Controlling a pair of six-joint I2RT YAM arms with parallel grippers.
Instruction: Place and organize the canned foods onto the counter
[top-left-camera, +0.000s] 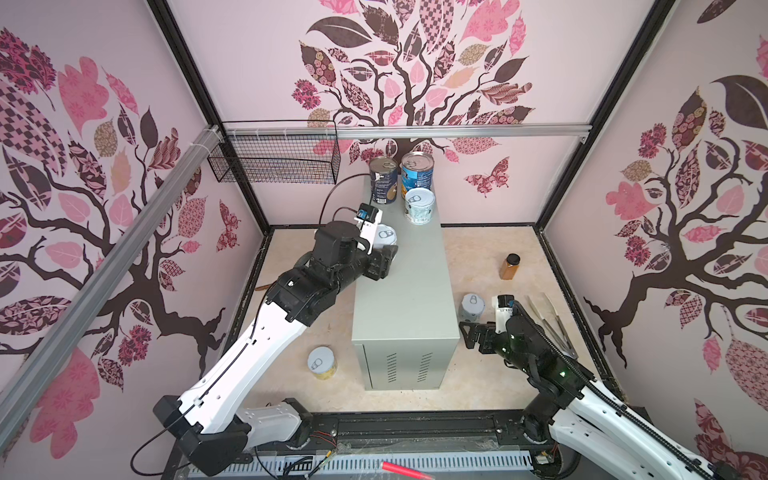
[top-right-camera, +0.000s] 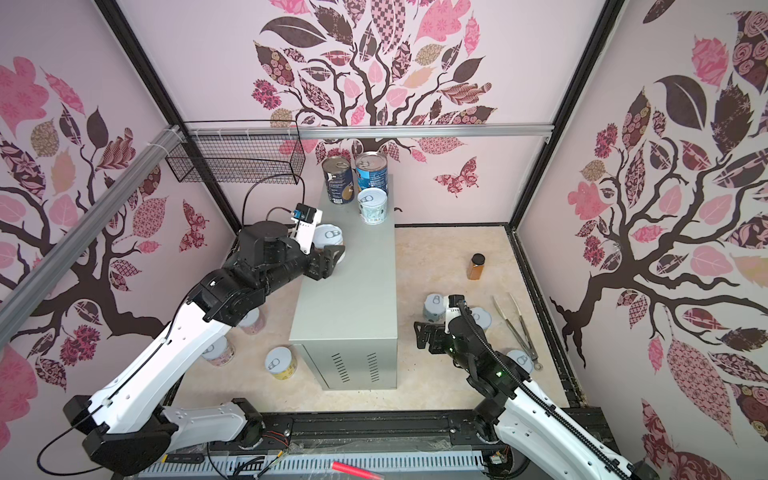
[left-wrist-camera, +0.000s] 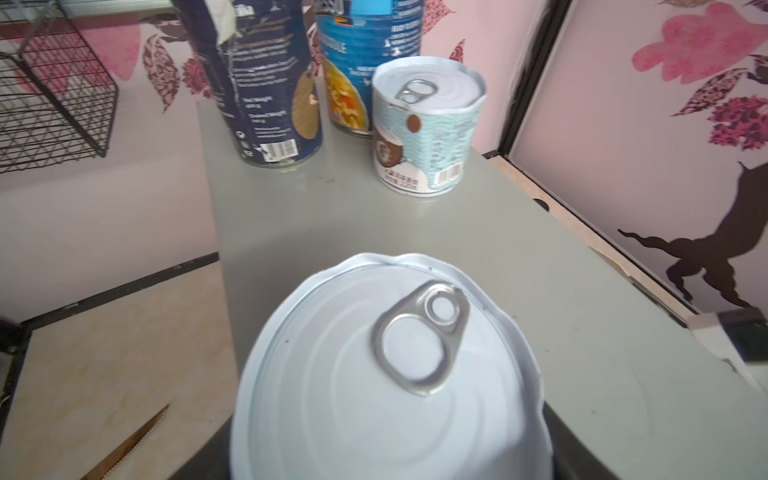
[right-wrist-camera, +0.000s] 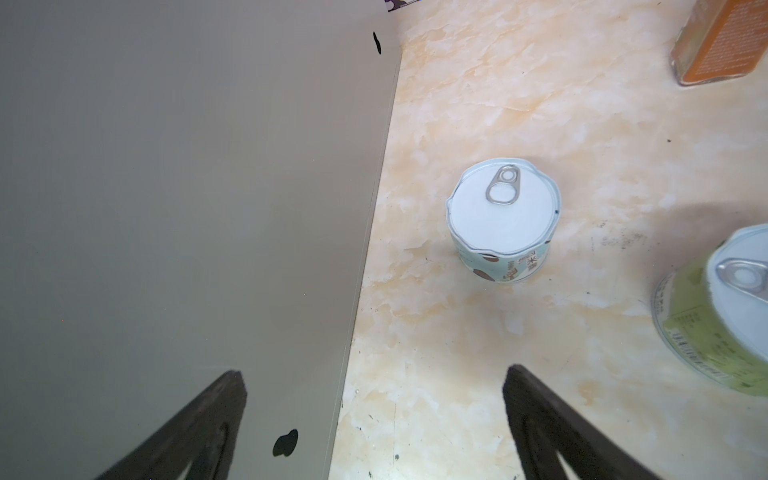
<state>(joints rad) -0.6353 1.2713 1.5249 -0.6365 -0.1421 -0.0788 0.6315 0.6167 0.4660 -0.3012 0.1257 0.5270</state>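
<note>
On the far end of the grey counter (top-left-camera: 409, 291) stand two tall cans (top-left-camera: 383, 180) (top-left-camera: 417, 174) and a short teal can (top-left-camera: 419, 205). At the counter's left edge my left gripper (top-left-camera: 384, 253) is shut on a short white-lidded can (left-wrist-camera: 386, 374), its fingers mostly hidden by the can. To the right of the counter, my right gripper (right-wrist-camera: 374, 372) hangs open and empty over the floor. A short can (right-wrist-camera: 503, 216) stands just beyond it and a green-labelled one (right-wrist-camera: 723, 316) is off to the side. More short cans sit on the floor (top-right-camera: 281, 363) (top-right-camera: 519, 360) (top-right-camera: 251, 322).
An amber jar (top-left-camera: 510, 267) and metal tongs (top-left-camera: 548, 320) lie on the floor at the right. A black wire basket (top-left-camera: 274, 158) hangs on the back wall at the left. A knife (left-wrist-camera: 129, 449) lies on the floor left of the counter.
</note>
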